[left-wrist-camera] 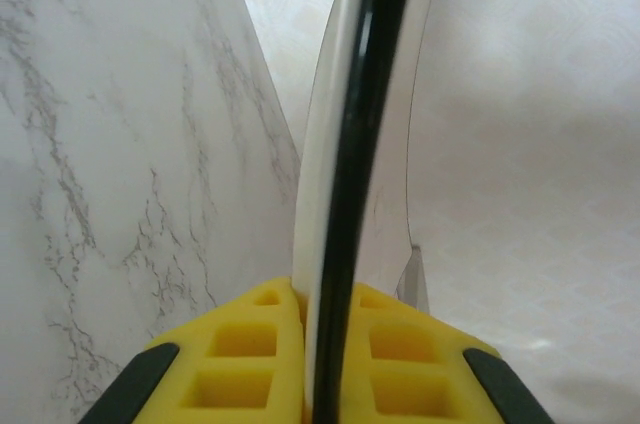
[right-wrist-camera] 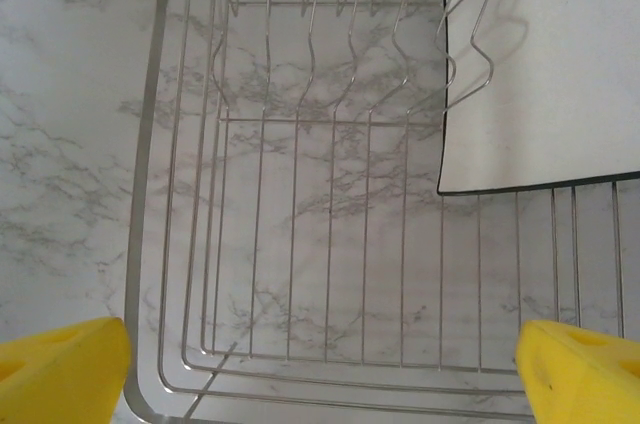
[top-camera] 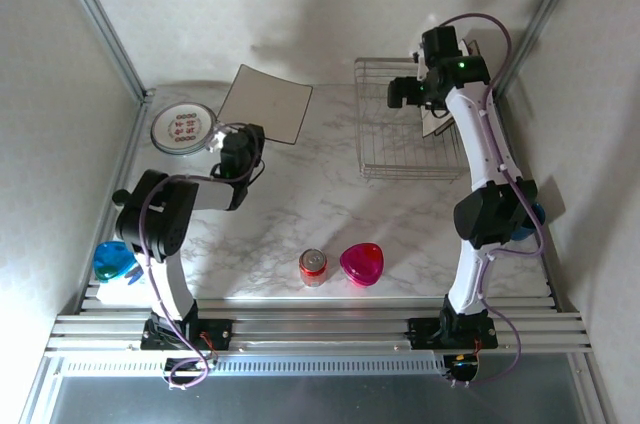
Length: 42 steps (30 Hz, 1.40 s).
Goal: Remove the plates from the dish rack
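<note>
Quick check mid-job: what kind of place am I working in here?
Probably a lab test cell dressed as a kitchen counter: marble-look tabletop, wire dish rack, aluminium frame rails at the near edge.

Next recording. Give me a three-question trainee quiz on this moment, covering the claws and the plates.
1. True or false: the right claw is shut on a plate.
2. What does the left claw grip? A) the red can B) a square plate, by its edge C) the pink heart dish
3. Fill in: the dish rack holds ___ plate(s).
Key: 1 false, it hangs open over the rack. 2 B. 3 two, both square plates on the rack's right side.
</note>
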Each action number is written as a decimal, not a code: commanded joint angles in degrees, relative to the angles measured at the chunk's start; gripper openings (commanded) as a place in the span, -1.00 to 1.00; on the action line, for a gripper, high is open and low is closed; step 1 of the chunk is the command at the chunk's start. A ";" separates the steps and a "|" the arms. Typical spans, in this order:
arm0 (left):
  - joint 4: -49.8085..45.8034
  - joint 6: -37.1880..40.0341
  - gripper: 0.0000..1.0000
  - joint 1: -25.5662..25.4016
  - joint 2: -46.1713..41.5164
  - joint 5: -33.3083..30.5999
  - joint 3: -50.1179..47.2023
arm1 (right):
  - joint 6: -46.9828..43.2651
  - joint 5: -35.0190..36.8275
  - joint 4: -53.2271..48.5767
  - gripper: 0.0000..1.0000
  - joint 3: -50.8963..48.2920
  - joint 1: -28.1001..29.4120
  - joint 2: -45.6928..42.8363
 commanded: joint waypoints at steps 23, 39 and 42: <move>11.09 -12.34 -1.00 -3.93 11.41 -18.09 7.51 | -2.81 -1.27 -6.96 0.98 13.68 3.64 7.39; 6.62 -13.32 -1.00 -3.13 15.94 -16.43 11.87 | -3.16 -1.40 -6.07 0.98 13.59 3.73 8.06; 5.79 -13.28 -1.00 -3.05 16.13 -16.67 12.12 | -3.16 -1.45 -5.98 0.98 13.62 3.67 8.25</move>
